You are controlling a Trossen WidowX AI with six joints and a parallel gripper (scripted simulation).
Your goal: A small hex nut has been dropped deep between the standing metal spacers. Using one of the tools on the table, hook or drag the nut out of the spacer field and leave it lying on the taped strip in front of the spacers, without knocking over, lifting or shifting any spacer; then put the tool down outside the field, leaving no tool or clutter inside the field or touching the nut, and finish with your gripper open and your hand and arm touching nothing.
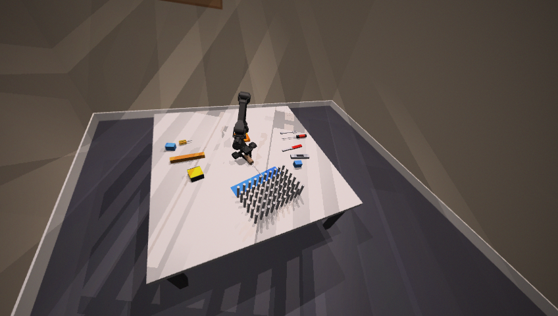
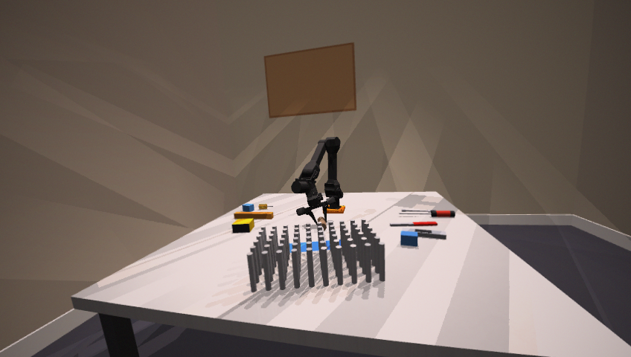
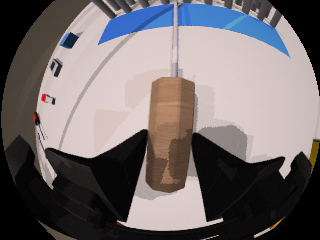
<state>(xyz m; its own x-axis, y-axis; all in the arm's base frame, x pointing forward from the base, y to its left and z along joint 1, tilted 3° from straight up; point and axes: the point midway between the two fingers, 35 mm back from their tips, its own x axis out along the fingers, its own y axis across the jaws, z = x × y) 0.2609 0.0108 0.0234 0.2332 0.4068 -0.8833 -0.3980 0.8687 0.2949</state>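
It looks like a workshop or a lab bench area, though the pictures do not settle which. The landmark is a white table (image 1: 187, 234) (image 2: 464, 300), with a black robot arm (image 1: 242, 111) (image 2: 332, 168) standing at its far side in the exterior view. Hand tools lie on the table: a red-and-black screwdriver (image 1: 301, 135) (image 2: 443, 213) and a red-handled tool (image 1: 297, 147) (image 2: 425, 223). Upright metal spacers (image 1: 255, 217) (image 2: 309, 267) crowd together on it. Behind the table, a brown board (image 2: 309, 82) hangs on a plain wall (image 2: 155, 88); beneath it spreads a dark floor (image 1: 274, 289) (image 2: 544, 265).
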